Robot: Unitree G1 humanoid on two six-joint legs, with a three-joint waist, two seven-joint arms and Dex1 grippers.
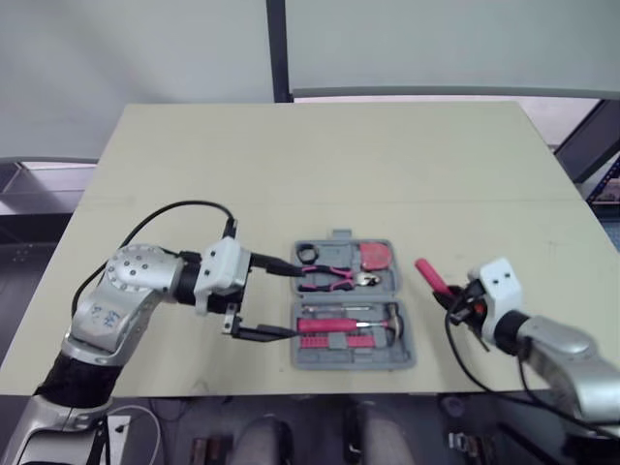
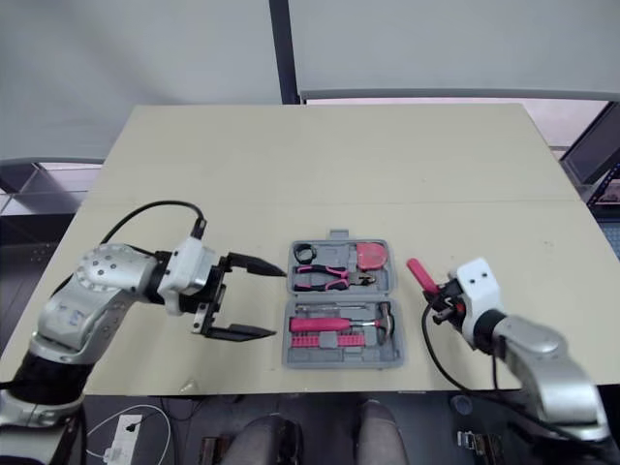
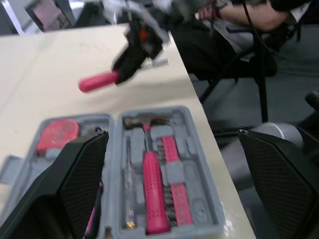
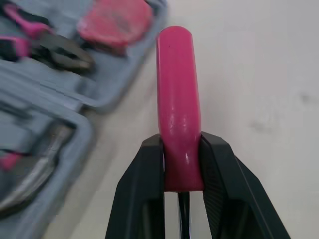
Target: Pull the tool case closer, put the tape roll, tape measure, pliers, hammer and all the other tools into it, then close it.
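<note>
The right gripper is pinching a pink-handled tool, holding it just right of the open tool case on the table. The left gripper is hovering at the case's left edge, fingers spread wide, with the hammer and pliers lying inside.

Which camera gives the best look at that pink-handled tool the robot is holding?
The right wrist view: the pink-handled tool is close up there, clamped in the right gripper. The two eye views show it small, to the right of the open tool case. The left wrist view shows it farther off, beyond the tool case.
</note>
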